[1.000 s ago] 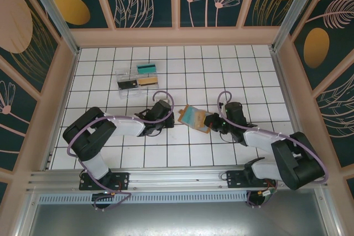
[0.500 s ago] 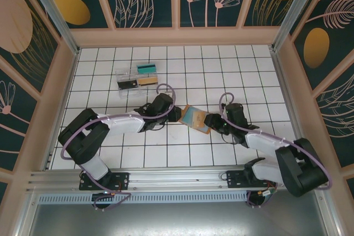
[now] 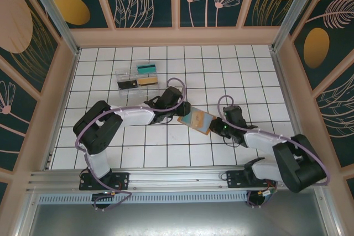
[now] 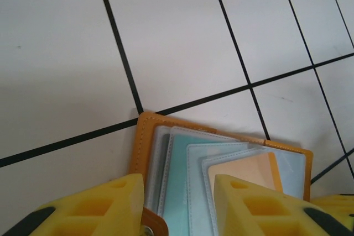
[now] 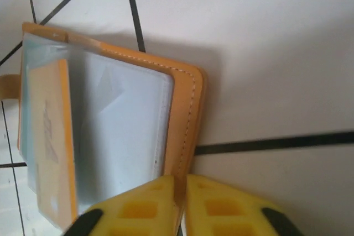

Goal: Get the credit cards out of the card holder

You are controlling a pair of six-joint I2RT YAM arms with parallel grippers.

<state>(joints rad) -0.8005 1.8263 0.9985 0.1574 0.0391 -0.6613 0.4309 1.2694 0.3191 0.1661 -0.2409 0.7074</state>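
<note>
On the tiled table (image 3: 138, 147), your right gripper (image 5: 181, 189) pinches an edge of the open orange card holder (image 5: 110, 125). Your left gripper (image 4: 180, 192) stands spread over its clear sleeves (image 4: 221, 161).

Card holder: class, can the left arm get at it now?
Probably yes: the left gripper hangs open over the card holder, nothing covering it; the right gripper pinches one edge.
</note>
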